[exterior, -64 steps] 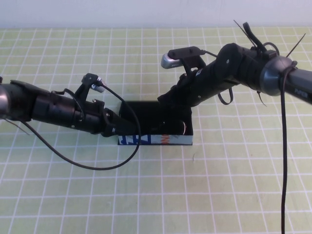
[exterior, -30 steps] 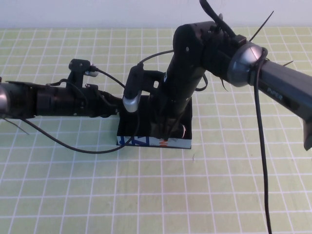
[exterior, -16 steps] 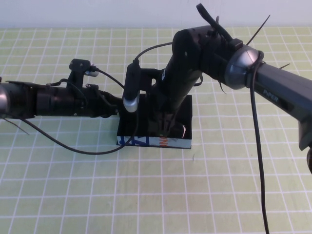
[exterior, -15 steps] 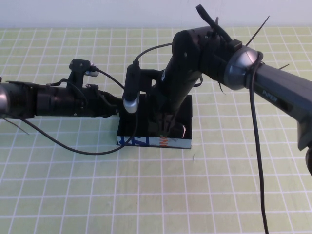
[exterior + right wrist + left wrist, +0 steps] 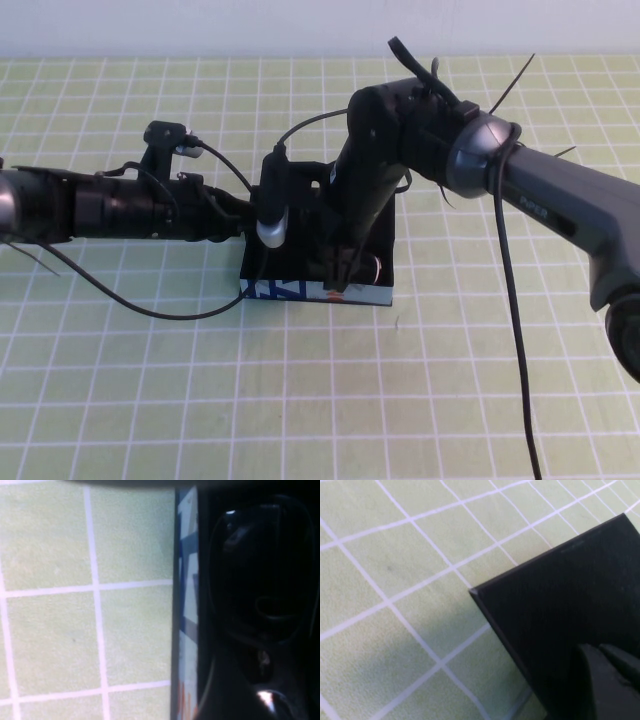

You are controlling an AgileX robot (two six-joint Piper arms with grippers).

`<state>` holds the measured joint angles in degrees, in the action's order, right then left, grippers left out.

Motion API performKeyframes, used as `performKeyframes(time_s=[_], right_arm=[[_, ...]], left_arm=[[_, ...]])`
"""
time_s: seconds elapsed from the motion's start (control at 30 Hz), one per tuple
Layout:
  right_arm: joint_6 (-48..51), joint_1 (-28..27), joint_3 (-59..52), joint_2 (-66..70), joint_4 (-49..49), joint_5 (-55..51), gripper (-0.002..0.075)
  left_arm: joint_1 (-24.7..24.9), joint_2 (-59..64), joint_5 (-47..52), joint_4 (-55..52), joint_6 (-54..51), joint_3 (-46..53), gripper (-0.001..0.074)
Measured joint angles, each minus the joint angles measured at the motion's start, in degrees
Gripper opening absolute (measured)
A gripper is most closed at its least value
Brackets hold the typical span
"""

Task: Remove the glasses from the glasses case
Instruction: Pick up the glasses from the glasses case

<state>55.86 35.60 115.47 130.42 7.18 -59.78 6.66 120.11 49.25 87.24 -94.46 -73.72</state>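
Note:
The glasses case lies mid-table with its light blue printed side facing me, and it is open. The black glasses lie inside it; one glossy lens shows in the right wrist view, next to the case's blue side. My right gripper reaches straight down into the case over the glasses, and it also shows in the right wrist view. My left gripper is at the case's left end. Its fingers are closed beside the flat black lid.
A green mat with a white grid covers the table. Both arms' cables hang around the case. A white wall runs along the far edge.
My right arm has swung over from the back right and turned its gripper to point down into the case, shifting slightly left in the last half second. My left arm straightened earlier and has stayed still since.

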Motion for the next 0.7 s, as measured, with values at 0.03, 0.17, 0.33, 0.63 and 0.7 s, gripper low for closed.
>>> performKeyframes(time_s=[0.03,0.17,0.33,0.63,0.7], right_arm=[[0.1,0.0,0.0,0.0,-0.1,0.1,0.0317],[0.1,0.0,0.0,0.0,-0.2,0.4,0.0317],[0.1,0.0,0.0,0.0,-0.3,0.4,0.0295],[0.1,0.0,0.0,0.7,-0.4,0.4,0.0221],[0.1,0.0,0.0,0.8,-0.4,0.4,0.0220]], left_arm=[[0.0,0.0,0.0,0.0,0.0,0.0,-0.0004],[0.0,0.0,0.0,0.0,0.0,0.0,-0.0004],[0.0,0.0,0.1,0.0,0.0,0.0,-0.0004],[0.0,0.0,0.1,0.0,0.0,0.0,-0.0004],[0.0,0.0,0.1,0.0,0.0,0.0,-0.0004]])
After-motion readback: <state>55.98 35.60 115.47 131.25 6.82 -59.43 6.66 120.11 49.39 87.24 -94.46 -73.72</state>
